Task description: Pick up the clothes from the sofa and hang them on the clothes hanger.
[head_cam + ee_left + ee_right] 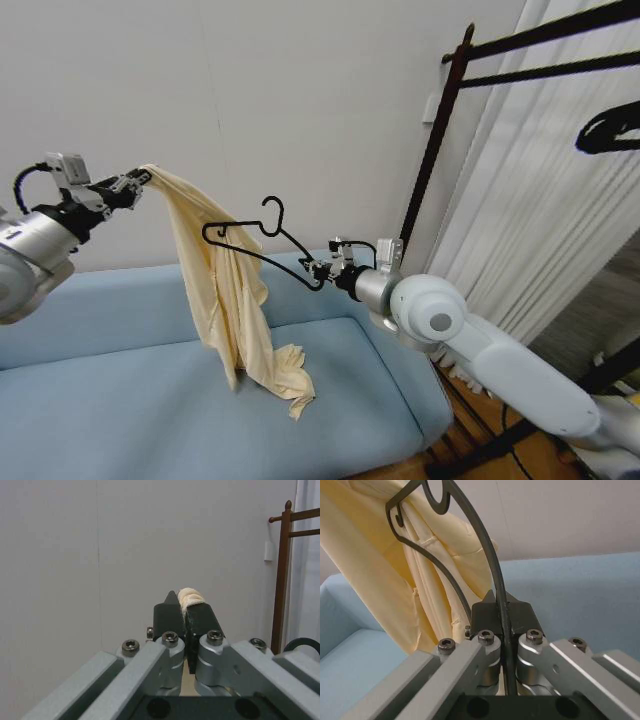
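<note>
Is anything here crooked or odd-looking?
Yes. The yellow garment dangles bunched from one pinched edge in the left pincer, its tail low over the sofa. The black hanger is tilted, gripped by one end in the right pincer, its far end against the garment, not carrying it.

You have one cream garment (225, 290), several black hangers, the near hanger (262, 235) and the far-right hangers (608, 130), one blue sofa (120, 400), one clothes rack (440, 140), and two grippers: left gripper (143, 177), right gripper (318, 268).
</note>
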{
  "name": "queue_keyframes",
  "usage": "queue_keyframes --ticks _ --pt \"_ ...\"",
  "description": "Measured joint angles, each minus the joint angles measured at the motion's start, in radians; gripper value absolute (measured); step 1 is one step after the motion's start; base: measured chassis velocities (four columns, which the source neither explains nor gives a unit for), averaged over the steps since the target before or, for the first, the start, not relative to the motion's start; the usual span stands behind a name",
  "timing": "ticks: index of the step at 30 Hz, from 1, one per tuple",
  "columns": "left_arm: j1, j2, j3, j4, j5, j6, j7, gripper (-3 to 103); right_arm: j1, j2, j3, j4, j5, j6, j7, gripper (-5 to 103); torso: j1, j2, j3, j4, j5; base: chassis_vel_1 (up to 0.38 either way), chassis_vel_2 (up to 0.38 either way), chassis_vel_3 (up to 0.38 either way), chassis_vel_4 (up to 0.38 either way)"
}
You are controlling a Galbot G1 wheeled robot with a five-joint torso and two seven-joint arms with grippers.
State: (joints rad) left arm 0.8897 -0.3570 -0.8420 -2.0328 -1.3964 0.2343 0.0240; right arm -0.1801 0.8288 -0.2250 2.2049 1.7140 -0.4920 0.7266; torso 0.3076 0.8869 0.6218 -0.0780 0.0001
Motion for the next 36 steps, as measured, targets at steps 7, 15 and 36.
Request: queue_keyframes --ticks 7,15,36 --pt "-0.002 0.002 0.001 -0.019 -0.002 0.0 -0.005 1 0.016 0.042 -0.06 -0.001 -0.03 0.002 0.0 2 0.0 0.0 0.0 0.0002 -0.0001 0.0 0.0 0.0 0.0" --pt "0.005 0.005 -0.017 -0.061 -0.008 0.0 -0.009 1 0.034 0.112 -0.07 -0.058 -0.051 0.038 -0.029 2 0.0 0.0 0.0 0.0002 -0.0002 0.0 0.0 0.0 0.0" --pt "0.072 -0.018 -0.071 -0.197 0.003 0.003 -0.011 1 0.196 0.227 -0.052 -0.214 -0.065 0.087 -0.155 2 0.0 0.0 0.0 0.0 -0.0001 0.0 0.0 0.0 0.0"
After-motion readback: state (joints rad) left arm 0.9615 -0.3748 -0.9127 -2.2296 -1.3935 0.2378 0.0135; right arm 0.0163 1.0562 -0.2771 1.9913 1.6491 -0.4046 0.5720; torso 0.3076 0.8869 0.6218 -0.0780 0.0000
